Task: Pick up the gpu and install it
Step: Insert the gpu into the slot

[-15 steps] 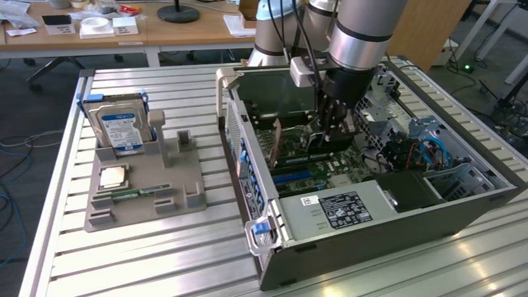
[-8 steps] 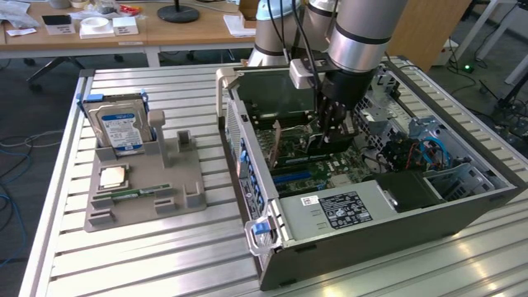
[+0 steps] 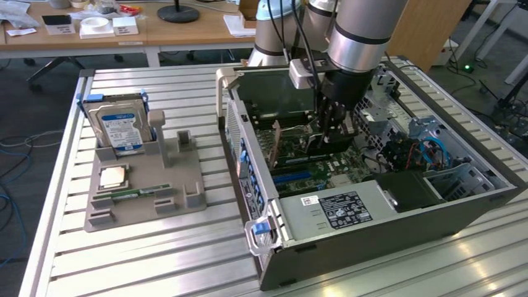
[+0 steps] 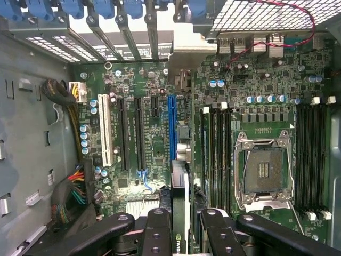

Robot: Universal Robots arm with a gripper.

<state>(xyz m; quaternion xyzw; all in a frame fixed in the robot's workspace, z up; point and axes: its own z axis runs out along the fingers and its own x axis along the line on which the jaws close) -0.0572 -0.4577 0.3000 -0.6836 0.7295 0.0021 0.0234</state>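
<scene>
One step apparently done: gpu (image 4: pixel 178 184) off the table (image 3: pixel 148 260), clamped edge-on in the closed end effector (image 4: pixel 183 216), inside the open computer case (image 3: pixel 347 238) on the table's side toward the exterior view's right, above the motherboard (image 4: pixel 154 144), roughly in line with the long blue slot (image 4: pixel 171 128). Seemingly not yet seated. Near the opposite edge, grey holder (image 3: pixel 177 179) with hard drive (image 3: pixel 120 127).

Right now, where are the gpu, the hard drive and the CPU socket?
gpu (image 4: pixel 179 213): wrist view, thin edge facing camera.
hard drive (image 3: pixel 120 127): exterior view, blue-white label.
CPU socket (image 4: pixel 264 170): wrist view, pin field.
</scene>
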